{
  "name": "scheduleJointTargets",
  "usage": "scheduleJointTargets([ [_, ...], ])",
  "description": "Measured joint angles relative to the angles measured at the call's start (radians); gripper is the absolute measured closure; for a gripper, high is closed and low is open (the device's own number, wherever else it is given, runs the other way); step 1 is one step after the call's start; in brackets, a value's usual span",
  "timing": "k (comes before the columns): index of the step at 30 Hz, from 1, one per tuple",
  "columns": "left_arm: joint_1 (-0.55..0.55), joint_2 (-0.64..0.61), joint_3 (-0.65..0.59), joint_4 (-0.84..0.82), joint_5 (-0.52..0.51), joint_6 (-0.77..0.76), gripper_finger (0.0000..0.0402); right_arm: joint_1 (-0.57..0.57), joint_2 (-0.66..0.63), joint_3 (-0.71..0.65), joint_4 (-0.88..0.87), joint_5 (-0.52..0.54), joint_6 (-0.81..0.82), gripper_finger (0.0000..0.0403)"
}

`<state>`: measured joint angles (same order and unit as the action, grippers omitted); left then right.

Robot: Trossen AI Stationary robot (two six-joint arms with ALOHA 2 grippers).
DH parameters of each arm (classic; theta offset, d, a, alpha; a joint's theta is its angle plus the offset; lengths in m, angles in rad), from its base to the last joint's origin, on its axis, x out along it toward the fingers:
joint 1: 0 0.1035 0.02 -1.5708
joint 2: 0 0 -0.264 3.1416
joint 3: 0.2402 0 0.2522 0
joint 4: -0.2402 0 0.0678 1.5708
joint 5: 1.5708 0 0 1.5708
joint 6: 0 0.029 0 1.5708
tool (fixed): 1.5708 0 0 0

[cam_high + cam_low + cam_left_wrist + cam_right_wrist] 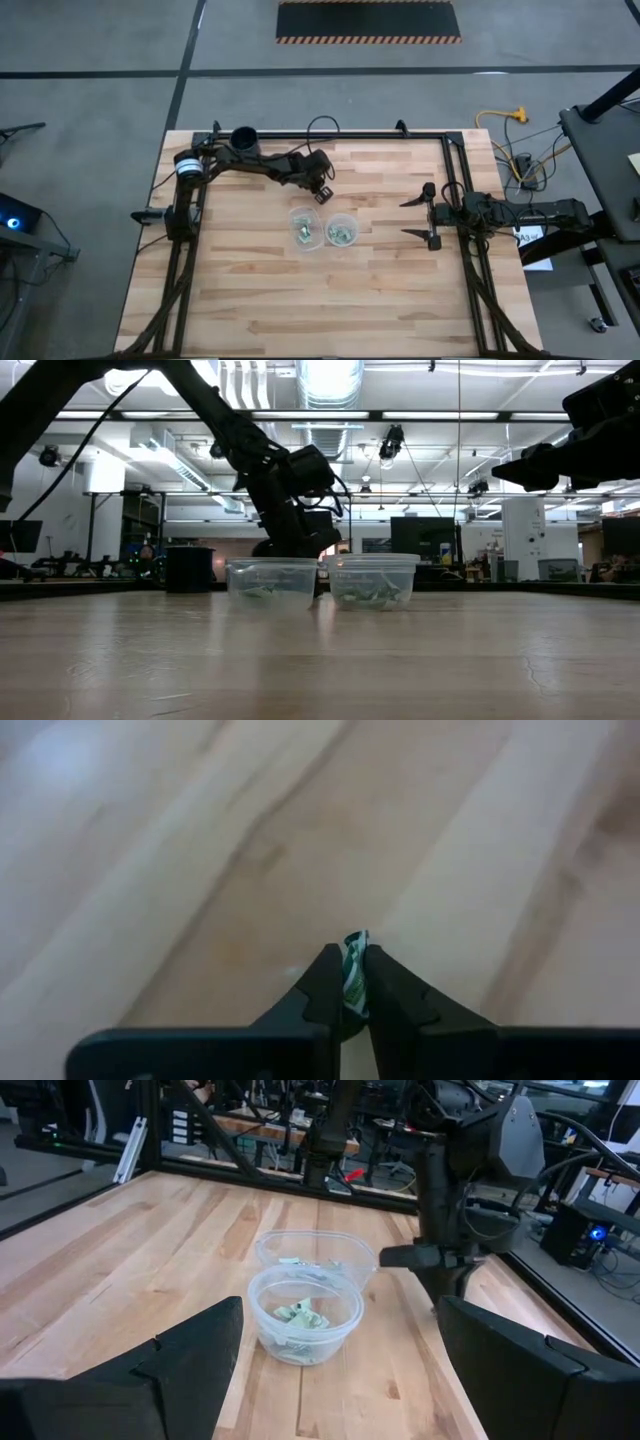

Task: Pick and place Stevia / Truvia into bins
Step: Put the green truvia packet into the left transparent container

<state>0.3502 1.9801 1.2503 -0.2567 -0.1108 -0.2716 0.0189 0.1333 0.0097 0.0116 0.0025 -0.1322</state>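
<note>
The pale wooden worktop (250, 290) carries everything, framed by dark rails along its left, far and right edges. The left arm reaches from the far-left corner toward the middle, and its left gripper (324, 190) sits low over the boards just behind the two bins, clenched on a single packet (354, 975) of green-and-white sweetener; the wrist view shows the packet pinched edge-on between the two dark fingers (320, 990), its long axis running along the fingers and its free end poking out past the tips toward the wood. The right arm waits near the right edge, its right gripper (425, 214) raised above the surface with the jaws spread wide and nothing between them. A black mug (244, 137) stands at the far edge near the left arm's base. The two clear bins sit side by side, touching or nearly so, around the centre: the left bin (305, 229) and the right bin (341, 231) each hold a small heap of crumpled packets (300, 1316) lying in mixed directions
</note>
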Motion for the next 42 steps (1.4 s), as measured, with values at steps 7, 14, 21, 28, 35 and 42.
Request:
scheduleJointTargets([
  [7, -0.027, -0.051, 0.001, 0.013, 0.046, 0.023, 0.0390, 0.000, 0.000, 0.000, -0.001, 0.000, -0.002, 0.0078],
  [14, -0.069, -0.118, 0.001, 0.000, 0.111, 0.037, 0.0385, 0.000, 0.000, 0.000, -0.001, 0.000, 0.000, 0.0078],
  [21, -0.140, -0.196, 0.001, -0.088, 0.170, 0.118, 0.0382, 0.000, 0.000, 0.000, 0.000, 0.000, -0.002, 0.0078],
  [28, -0.227, -0.290, -0.011, -0.169, 0.170, 0.202, 0.0380, 0.000, 0.004, 0.000, 0.001, 0.001, 0.000, 0.0078],
  [35, -0.319, -0.336, -0.022, -0.279, 0.172, 0.234, 0.0380, 0.000, 0.007, 0.000, -0.005, 0.000, -0.002, 0.0078],
  [42, -0.339, -0.336, -0.023, -0.330, 0.158, 0.227, 0.0380, 0.000, 0.005, 0.000, -0.005, 0.000, -0.001, 0.0078],
])
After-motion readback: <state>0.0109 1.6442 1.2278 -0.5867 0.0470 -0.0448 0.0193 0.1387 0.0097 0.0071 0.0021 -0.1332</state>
